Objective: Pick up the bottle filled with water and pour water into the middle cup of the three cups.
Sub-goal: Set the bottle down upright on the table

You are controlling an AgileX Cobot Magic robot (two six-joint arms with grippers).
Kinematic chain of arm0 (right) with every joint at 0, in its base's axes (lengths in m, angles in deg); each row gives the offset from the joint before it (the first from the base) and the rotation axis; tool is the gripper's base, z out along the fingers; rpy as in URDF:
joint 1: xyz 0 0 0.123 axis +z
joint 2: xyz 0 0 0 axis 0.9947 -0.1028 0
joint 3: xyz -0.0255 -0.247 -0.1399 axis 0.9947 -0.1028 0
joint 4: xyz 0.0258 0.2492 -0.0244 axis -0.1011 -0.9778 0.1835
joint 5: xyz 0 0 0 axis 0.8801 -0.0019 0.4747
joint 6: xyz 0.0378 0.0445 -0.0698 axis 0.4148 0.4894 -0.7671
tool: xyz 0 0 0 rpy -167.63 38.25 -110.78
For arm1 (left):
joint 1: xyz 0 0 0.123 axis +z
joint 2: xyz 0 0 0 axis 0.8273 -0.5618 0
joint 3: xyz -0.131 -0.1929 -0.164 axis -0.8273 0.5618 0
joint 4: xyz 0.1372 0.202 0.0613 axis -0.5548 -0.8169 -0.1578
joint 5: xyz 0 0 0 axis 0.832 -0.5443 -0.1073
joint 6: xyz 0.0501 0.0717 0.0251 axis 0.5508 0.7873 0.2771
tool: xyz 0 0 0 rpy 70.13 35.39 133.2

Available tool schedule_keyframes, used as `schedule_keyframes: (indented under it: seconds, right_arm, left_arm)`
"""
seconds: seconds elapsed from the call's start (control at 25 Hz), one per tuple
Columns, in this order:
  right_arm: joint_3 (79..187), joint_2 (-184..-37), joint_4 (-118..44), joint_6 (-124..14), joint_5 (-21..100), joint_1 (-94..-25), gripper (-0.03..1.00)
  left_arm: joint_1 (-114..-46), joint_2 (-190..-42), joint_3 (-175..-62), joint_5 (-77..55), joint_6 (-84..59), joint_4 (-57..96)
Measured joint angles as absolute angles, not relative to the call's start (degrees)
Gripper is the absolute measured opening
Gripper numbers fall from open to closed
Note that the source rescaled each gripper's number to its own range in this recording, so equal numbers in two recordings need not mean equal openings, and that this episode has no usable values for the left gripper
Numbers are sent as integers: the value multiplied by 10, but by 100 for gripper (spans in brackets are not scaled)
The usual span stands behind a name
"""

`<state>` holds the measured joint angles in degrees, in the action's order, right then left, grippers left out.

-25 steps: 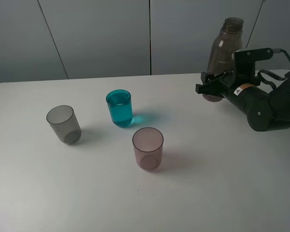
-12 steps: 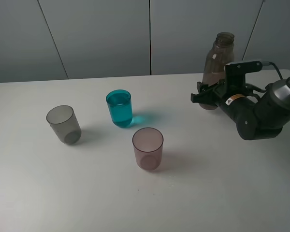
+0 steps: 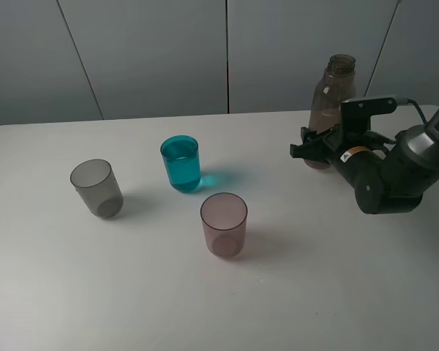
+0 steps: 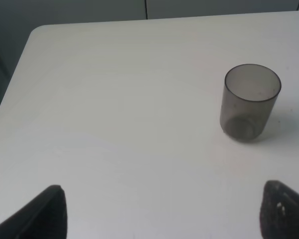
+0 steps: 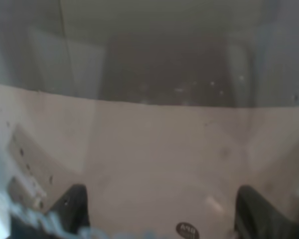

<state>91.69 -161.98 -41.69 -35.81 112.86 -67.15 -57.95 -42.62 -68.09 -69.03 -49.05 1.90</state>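
Observation:
The smoky grey-brown bottle (image 3: pixel 334 102) stands upright at the back right of the table, with no cap on its neck. My right gripper (image 3: pixel 312 150) is shut on its lower part. In the right wrist view the bottle (image 5: pixel 159 124) fills the picture, with a dark finger at each side of it. The teal middle cup (image 3: pixel 181 164) holds liquid and stands well left of the bottle. The grey cup (image 3: pixel 96 188) is at the left and the pink-mauve cup (image 3: pixel 224 224) is nearer the front. My left gripper (image 4: pixel 167 214) is open and empty, short of the grey cup (image 4: pixel 249 107).
The white table (image 3: pixel 314 292) ends at a grey panelled wall behind the bottle. In the left wrist view the table's left edge and rounded corner (image 4: pixel 32 37) lie beyond the grey cup.
My right gripper has brought the bottle down and a little to the left, from lifted to standing on the table. The cups have not moved.

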Motion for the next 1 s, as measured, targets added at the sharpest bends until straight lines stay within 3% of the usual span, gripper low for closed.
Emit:
schedule_keyframes:
  seconds: [1.0]
  right_arm:
    - [931, -1638, -419, -342, 1129, -672, 0]
  left_arm:
    - [-579, -426, -681, -690, -492, 19]
